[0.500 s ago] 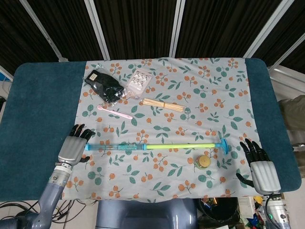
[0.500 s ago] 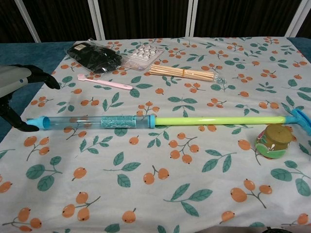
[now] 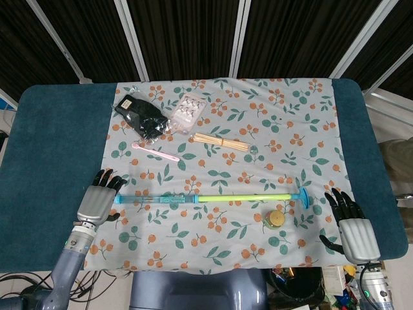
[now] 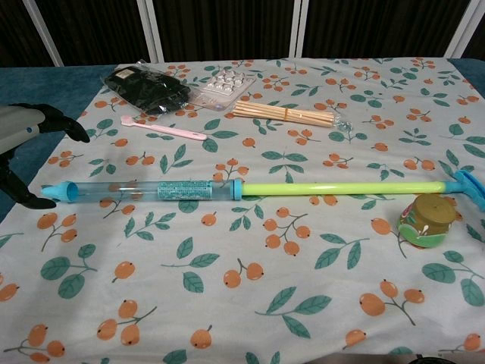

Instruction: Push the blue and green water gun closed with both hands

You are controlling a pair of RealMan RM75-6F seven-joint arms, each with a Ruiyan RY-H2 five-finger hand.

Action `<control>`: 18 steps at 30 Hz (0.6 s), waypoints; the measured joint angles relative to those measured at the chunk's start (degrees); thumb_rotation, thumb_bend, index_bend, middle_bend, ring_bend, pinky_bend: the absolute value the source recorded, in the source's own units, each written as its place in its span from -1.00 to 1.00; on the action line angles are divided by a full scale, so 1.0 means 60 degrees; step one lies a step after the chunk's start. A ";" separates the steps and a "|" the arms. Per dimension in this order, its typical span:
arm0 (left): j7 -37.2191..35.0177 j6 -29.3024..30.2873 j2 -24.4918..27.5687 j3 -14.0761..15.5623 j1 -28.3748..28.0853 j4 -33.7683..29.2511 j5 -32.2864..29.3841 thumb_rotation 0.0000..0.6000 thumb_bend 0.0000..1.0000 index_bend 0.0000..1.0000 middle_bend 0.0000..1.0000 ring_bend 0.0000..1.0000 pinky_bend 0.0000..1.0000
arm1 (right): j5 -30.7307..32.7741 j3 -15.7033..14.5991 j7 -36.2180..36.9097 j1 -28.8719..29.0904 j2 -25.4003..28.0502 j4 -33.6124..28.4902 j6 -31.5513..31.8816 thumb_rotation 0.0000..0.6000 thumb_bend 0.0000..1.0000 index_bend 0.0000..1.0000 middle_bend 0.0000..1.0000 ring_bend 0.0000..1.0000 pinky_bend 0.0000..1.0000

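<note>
Movement since half a second ago is slight: the left hand (image 3: 96, 201) has slid a little toward the robot and outward along the counter (image 3: 51, 148), so that in the chest view its dark thumb tip now sits just beside the blue nozzle rather than over it. Its fingers are apart and hold nothing.

The water gun (image 3: 213, 198) has not shifted. It lies across the flowered cloth (image 3: 258, 123), fully drawn out, with the clear blue barrel to the robot's left and the green rod running right to the blue handle, which ends near a small yellow-green jar (image 3: 277, 219).

The right hand (image 3: 352, 223) is where it was, fingers spread and empty, a short way off the handle end and apart from it.

So no closing has begun: the green rod shows its whole length. By my judgement both hands are lining up at opposite ends, and the left one's small retreat looks like an adjustment before pressing inward against the nozzle.
</note>
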 measured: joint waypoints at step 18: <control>0.0180 -0.0133 -0.0209 -0.0028 -0.0229 0.0283 -0.0486 1.00 -0.75 -0.48 -0.66 -1.00 -0.87 | 0.0013 0.0000 0.0002 0.0006 -0.0006 -0.0003 -0.0027 1.00 -0.83 -1.00 -1.00 -1.00 -0.69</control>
